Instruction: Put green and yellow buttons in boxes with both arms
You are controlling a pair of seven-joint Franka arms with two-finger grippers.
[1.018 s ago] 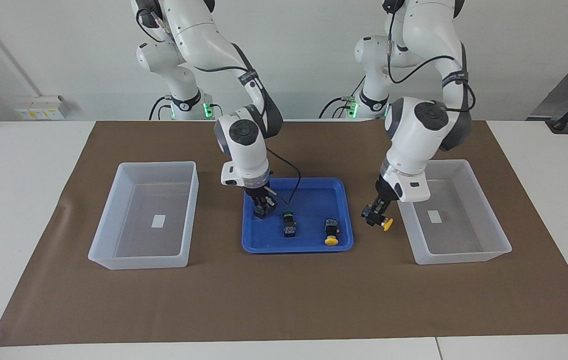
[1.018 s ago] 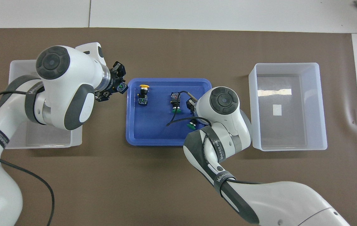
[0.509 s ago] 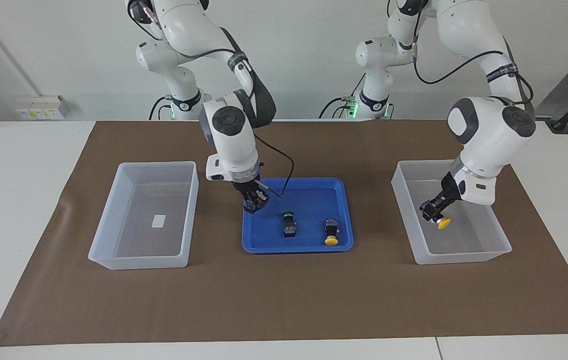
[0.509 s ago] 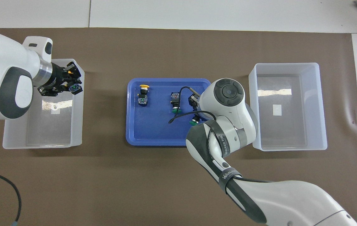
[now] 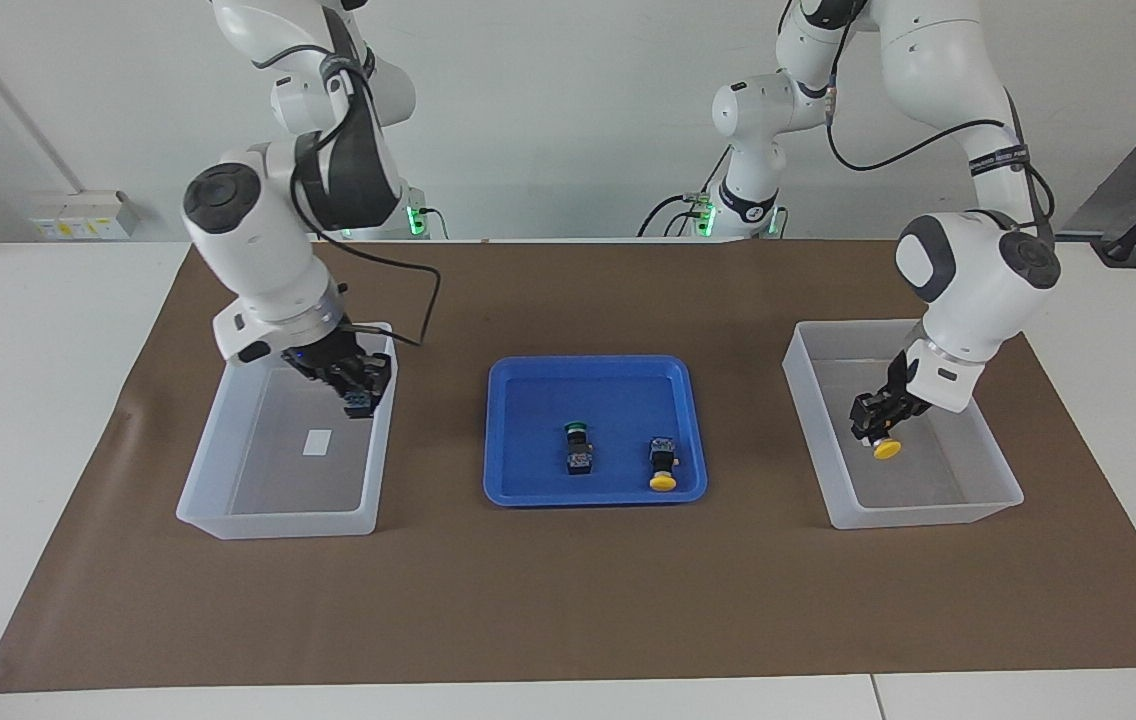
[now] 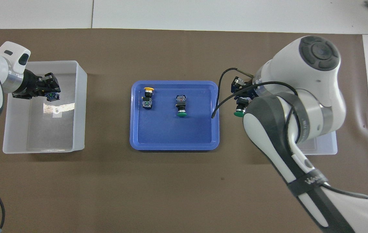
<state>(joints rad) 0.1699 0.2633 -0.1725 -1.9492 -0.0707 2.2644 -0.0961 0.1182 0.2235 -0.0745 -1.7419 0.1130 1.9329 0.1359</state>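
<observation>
My left gripper [image 5: 876, 418] is shut on a yellow button [image 5: 886, 449] and holds it over the inside of the box [image 5: 808, 420] at the left arm's end. In the overhead view that gripper [image 6: 48, 92] shows the button's blue-grey end [image 6: 52, 96] over this box [image 6: 80, 106]. My right gripper [image 5: 353, 388] is shut on a green button [image 5: 360, 405] near the other box's wall beside the tray. The overhead view shows this gripper [image 6: 242, 98] and the green cap [image 6: 238, 113]. The right arm hides most of that box [image 6: 331, 149].
A shallow blue tray [image 5: 528, 480] sits mid-table between the boxes and also shows in the overhead view [image 6: 171, 136]. In it lie a green button [image 5: 578, 447] [image 6: 180, 105] and a yellow button [image 5: 663, 465] [image 6: 147, 97]. A brown mat covers the table.
My right gripper has lifted a green button out of the tray and carried it towards its box. My left gripper has carried the yellow button from beside the tray to over its box.
</observation>
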